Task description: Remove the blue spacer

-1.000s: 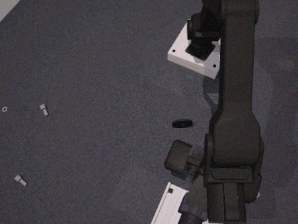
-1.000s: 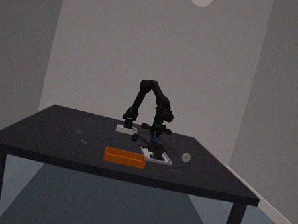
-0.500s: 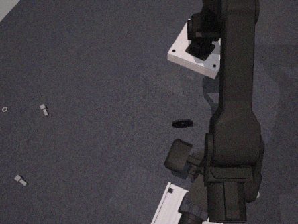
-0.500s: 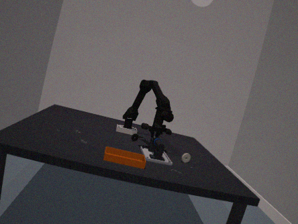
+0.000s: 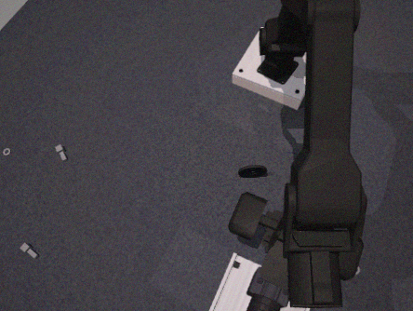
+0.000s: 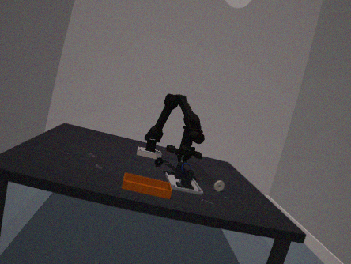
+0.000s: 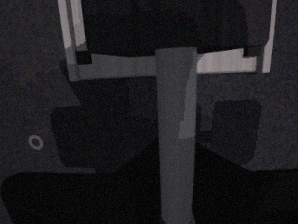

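Observation:
The grey shaft (image 7: 176, 100) runs up the middle of the wrist view to the dark housing block (image 7: 165, 25) (image 6: 186, 179). My gripper (image 7: 171, 144) (image 6: 182, 160) is shut on the shaft, with a dark finger on each side. In the top view its fingertips are hidden by the arm. The blue spacer (image 6: 185, 167) shows in the exterior view as a small arc beside the housing, below my gripper. Whether it sits on the shaft or is loose is too small to tell. It is not visible in the wrist view, and other spacers cannot be made out.
The housing stands on a white plate (image 5: 226, 284) (image 7: 72, 30). A black disc (image 5: 252, 171) (image 6: 159, 162) is beside the gripper. An orange bin (image 6: 146, 185) and a cream wheel (image 6: 219, 186) flank the plate. Small bolts (image 5: 61, 152) and a ring (image 5: 6, 152) lie at the left.

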Controlling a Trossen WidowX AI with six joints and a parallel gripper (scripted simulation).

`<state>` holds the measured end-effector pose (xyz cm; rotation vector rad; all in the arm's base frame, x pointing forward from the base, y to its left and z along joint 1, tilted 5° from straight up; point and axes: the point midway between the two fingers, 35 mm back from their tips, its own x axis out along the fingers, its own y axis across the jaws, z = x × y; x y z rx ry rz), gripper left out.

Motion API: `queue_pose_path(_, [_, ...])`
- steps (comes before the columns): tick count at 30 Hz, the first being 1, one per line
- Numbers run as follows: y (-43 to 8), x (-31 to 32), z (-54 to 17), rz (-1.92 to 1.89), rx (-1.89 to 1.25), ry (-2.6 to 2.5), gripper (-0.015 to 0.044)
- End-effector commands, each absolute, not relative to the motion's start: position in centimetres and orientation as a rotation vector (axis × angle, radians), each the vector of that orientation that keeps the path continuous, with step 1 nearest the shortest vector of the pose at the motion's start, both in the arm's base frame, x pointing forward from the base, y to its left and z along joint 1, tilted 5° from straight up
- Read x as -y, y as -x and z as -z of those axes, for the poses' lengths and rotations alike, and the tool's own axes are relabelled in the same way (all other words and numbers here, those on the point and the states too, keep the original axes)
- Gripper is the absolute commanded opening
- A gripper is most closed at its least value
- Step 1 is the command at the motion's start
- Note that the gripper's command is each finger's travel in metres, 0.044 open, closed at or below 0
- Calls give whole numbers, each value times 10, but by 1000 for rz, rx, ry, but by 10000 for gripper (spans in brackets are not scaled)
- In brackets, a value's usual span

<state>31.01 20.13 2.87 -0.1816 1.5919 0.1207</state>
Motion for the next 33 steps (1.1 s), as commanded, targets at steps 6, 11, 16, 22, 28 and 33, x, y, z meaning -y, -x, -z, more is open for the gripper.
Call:
queue_pose_path(6, [-307,-201,-29,-122,-1597,181,0])
queue_pose_path(11, [-307,-201,-29,-122,-1597,181,0])
queue_pose_path(16, [-306,-201,-29,-122,-1597,181,0])
queue_pose_path(22, [-306,-201,-29,-122,-1597,181,0])
queue_pose_path(28, [-305,-201,-29,-122,-1597,181,0])
queue_pose_path(33, [-305,-201,-29,-122,-1597,181,0])
